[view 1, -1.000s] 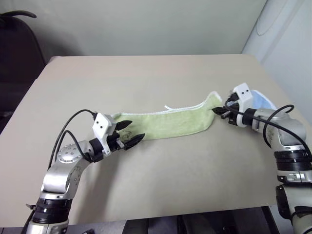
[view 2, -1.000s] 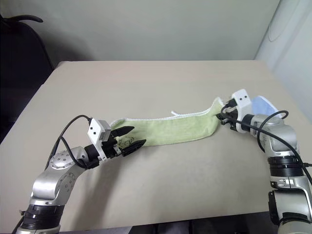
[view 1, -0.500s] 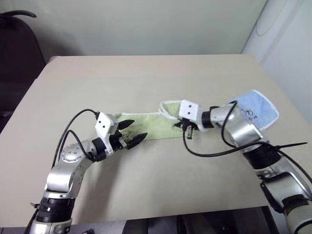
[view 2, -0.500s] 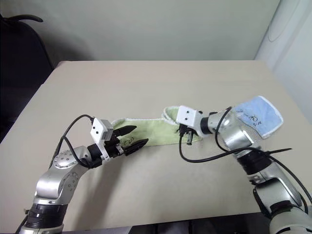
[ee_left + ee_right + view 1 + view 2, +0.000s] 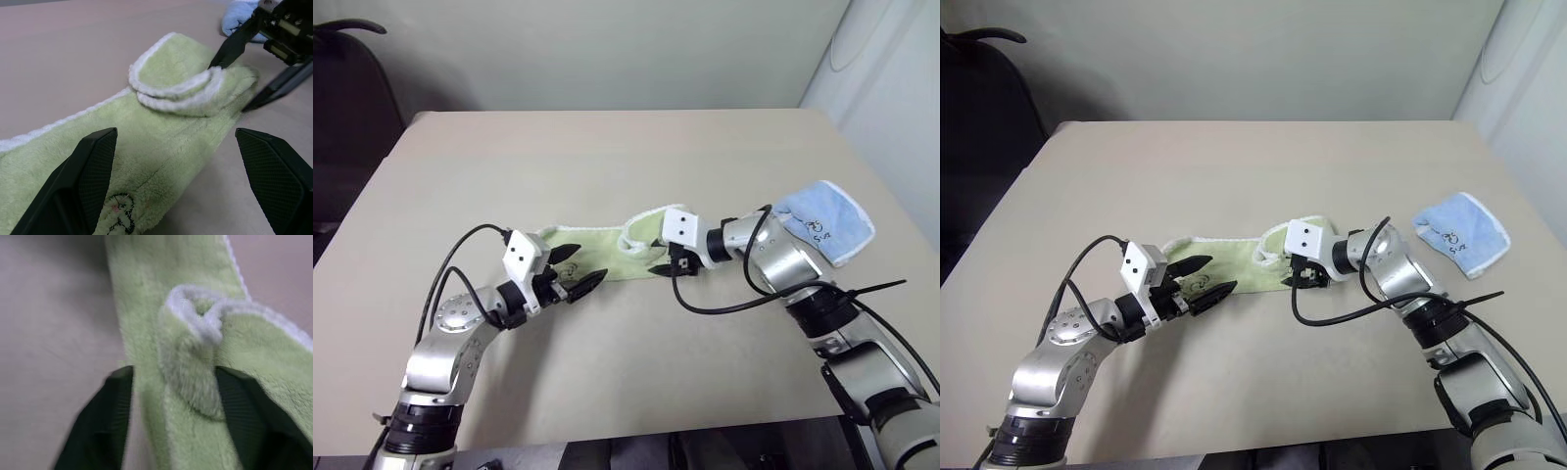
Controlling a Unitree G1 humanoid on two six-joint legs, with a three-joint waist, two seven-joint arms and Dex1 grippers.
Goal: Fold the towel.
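Both tools gape wide: the right tool (image 5: 664,266) straddles the fluffy green towel's (image 5: 607,251) rolled end; the left wrist view reveals its embroidered mark (image 5: 119,219) beside the left tool (image 5: 578,269).

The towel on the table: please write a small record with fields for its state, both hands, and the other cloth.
towel: light green, lying on the table, its right end folded over onto itself
left hand: open, over the towel's left end
right hand: open, at the folded end, one finger on each side
blue cloth: lying apart, near the table's right edge
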